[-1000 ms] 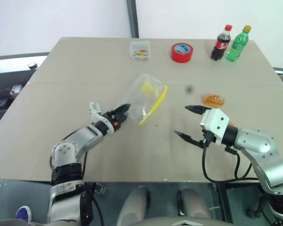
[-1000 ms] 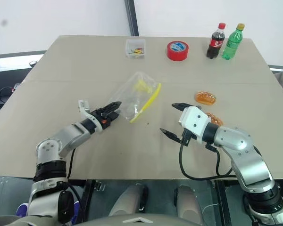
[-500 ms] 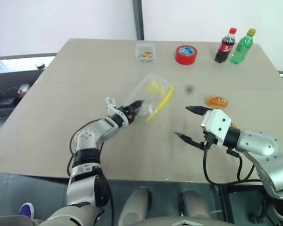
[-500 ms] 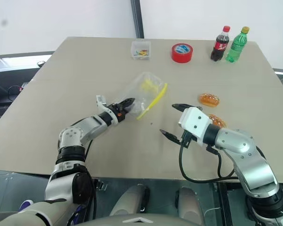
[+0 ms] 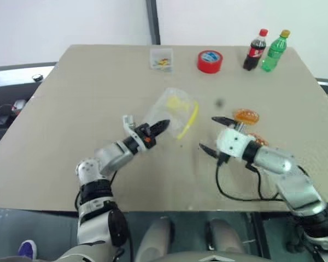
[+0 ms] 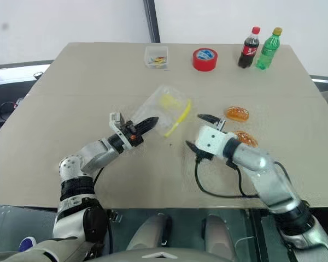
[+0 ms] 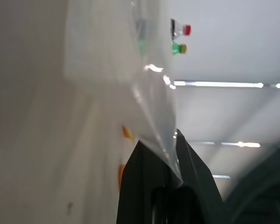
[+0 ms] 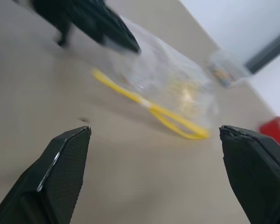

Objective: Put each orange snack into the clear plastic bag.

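Since a second ago my left claw (image 6: 146, 123) has gone from parted fingers just short of the clear plastic bag (image 6: 165, 106) to clenched on the bag's near corner, and my right claw (image 6: 201, 132) has edged in toward the middle of the counter (image 6: 71, 87), its fingers spread wide with nothing between them.

The bag lies at the counter's middle, its yellow seal strip on the side toward my right claw. The two orange snacks (image 6: 237, 113) sit right of the counter's middle, one just beyond my right claw, the other (image 6: 244, 138) close against my right wrist.

I judge the bag light, limp and crinkly: a one-corner pinch will let it sag and twist, and the film may slip free. The mouth by the yellow strip looks like the place for my right claw to take hold, so the opening can be held apart. The snacks look glossy and soft, so I'd grip them lightly across the short side.

The red tape roll (image 6: 205, 59), small clear box (image 6: 156, 57) and two bottles (image 6: 247, 46) stand along the far edge, well apart. The near half of the counter is bare.
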`<state>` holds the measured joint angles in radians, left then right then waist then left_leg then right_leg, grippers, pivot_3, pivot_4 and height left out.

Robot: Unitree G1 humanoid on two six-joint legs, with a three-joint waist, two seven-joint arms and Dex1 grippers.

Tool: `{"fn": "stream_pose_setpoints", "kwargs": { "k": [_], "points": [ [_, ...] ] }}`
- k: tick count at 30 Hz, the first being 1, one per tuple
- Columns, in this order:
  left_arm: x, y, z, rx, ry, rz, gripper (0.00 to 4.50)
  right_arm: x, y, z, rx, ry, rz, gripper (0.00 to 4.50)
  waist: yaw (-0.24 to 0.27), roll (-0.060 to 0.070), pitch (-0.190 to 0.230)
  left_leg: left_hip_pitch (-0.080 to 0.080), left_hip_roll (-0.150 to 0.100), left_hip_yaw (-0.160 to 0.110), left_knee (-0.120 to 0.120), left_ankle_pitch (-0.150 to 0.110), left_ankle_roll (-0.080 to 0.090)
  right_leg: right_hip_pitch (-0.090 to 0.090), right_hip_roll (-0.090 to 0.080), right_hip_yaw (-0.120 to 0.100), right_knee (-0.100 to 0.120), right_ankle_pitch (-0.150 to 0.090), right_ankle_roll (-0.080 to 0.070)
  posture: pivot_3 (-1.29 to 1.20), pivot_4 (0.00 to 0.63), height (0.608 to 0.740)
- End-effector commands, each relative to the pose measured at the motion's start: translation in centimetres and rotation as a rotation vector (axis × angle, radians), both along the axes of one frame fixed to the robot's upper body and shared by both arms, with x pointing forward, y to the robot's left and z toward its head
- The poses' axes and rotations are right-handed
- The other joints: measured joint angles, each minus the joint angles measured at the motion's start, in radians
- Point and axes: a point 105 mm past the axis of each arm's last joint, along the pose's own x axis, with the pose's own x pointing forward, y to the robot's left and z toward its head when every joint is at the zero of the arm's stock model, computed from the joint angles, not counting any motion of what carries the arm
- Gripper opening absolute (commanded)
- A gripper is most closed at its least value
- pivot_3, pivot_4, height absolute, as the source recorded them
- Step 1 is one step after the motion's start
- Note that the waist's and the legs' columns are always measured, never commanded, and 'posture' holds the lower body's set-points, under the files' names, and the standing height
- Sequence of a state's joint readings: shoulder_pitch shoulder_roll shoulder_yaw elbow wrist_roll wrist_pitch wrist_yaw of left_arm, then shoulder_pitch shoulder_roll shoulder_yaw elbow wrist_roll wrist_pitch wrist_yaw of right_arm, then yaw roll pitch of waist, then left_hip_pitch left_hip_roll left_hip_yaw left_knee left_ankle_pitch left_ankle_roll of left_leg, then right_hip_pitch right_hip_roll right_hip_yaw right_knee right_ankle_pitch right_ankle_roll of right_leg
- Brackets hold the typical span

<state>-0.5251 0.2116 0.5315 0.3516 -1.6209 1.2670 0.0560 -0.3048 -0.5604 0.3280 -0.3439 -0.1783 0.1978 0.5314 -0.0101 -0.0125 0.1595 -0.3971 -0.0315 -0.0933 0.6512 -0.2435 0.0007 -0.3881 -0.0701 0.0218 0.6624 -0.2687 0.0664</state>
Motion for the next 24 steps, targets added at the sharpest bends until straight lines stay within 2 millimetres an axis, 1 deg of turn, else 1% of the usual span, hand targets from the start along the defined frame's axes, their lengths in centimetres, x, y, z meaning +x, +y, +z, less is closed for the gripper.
{"fn": "stream_pose_setpoints", "kwargs": {
  "k": [1,3,5,9,13,16,19,21,22,23,24],
  "points": [
    [-1.7,0.8,3.8,-0.025,-0.125,-0.056,0.04,2.2,1.8,-0.3,-0.063,-0.211,-0.018,4.5,-0.01,-0.004,0.002,0.0,0.001,0.001,-0.001,0.0,0.0,-0.001,0.0,0.001,0.0,0.0,0.0,0.0,0.15,0.74],
    [-1.7,0.9,4.0,-0.014,-0.117,-0.051,0.04,3.1,1.9,-0.6,-0.061,-0.24,-0.038,4.5,-0.002,-0.004,0.003,-0.001,0.001,0.004,-0.001,0.0,-0.001,-0.004,0.0,0.004,0.001,0.0,0.0,0.0,0.15,0.74],
    [-1.5,1.0,4.2,-0.011,-0.107,-0.038,0.04,3.5,2.0,-0.8,-0.059,-0.258,-0.043,4.5,0.003,-0.004,0.003,-0.003,0.0,0.004,-0.002,0.0,-0.001,-0.005,0.0,0.004,0.0,0.0,0.0,0.0,0.15,0.74],
    [-2.2,0.8,4.8,-0.012,-0.146,-0.066,0.04,4.3,2.5,-0.7,-0.046,-0.306,-0.049,4.5,-0.001,-0.006,0.004,-0.003,0.0,0.004,-0.002,0.0,-0.001,-0.005,0.0,0.004,0.0,0.0,0.0,0.0,0.15,0.74],
    [-2.8,1.2,5.2,0.003,-0.182,-0.073,0.04,4.8,4.6,-0.2,0.016,-0.311,0.003,4.5,-0.01,-0.006,0.004,-0.002,0.0,0.005,-0.002,0.0,-0.001,-0.005,0.002,0.005,0.001,0.0,-0.001,0.0,0.15,0.74],
    [-2.9,1.4,5.4,0.022,-0.192,-0.081,0.04,5.6,5.6,0.2,0.07,-0.305,-0.004,4.5,-0.012,-0.006,0.004,-0.002,0.001,0.006,-0.002,0.0,-0.001,-0.005,0.003,0.006,0.001,0.0,-0.001,0.0,0.15,0.74],
    [-3.0,1.6,5.5,0.033,-0.199,-0.083,0.0,6.4,5.7,0.4,0.111,-0.293,-0.025,3.67,-0.012,-0.006,0.004,-0.002,0.001,0.006,-0.002,0.0,-0.001,-0.005,0.003,0.006,0.001,0.0,-0.001,0.0,0.15,0.74],
    [-3.1,1.9,5.4,0.042,-0.198,-0.068,0.0,6.8,5.4,0.5,0.128,-0.286,-0.038,2.72,-0.008,-0.006,0.004,-0.002,0.001,0.005,-0.002,0.0,-0.001,-0.005,0.003,0.006,0.0,0.0,-0.001,0.0,0.15,0.74],
    [-3.1,2.0,5.4,0.044,-0.199,-0.064,0.0,6.9,5.3,0.5,0.132,-0.284,-0.04,2.1,-0.007,-0.006,0.004,-0.002,0.001,0.005,-0.002,0.0,-0.001,-0.005,0.002,0.006,0.0,0.0,-0.001,0.0,0.15,0.74],
    [-3.2,2.1,5.4,0.043,-0.203,-0.063,0.0,6.9,5.2,0.5,0.132,-0.284,-0.037,1.88,-0.005,-0.006,0.004,-0.002,0.001,0.005,-0.002,0.0,-0.001,-0.005,0.002,0.006,0.0,0.0,-0.001,0.0,0.15,0.74],
    [-3.2,2.0,5.4,0.044,-0.206,-0.061,0.0,6.9,5.1,0.6,0.135,-0.284,-0.035,1.3,-0.005,-0.006,0.004,-0.002,0.001,0.005,-0.002,0.0,-0.001,-0.005,0.002,0.006,0.0,0.0,-0.001,0.0,0.15,0.74]
  ]
}}
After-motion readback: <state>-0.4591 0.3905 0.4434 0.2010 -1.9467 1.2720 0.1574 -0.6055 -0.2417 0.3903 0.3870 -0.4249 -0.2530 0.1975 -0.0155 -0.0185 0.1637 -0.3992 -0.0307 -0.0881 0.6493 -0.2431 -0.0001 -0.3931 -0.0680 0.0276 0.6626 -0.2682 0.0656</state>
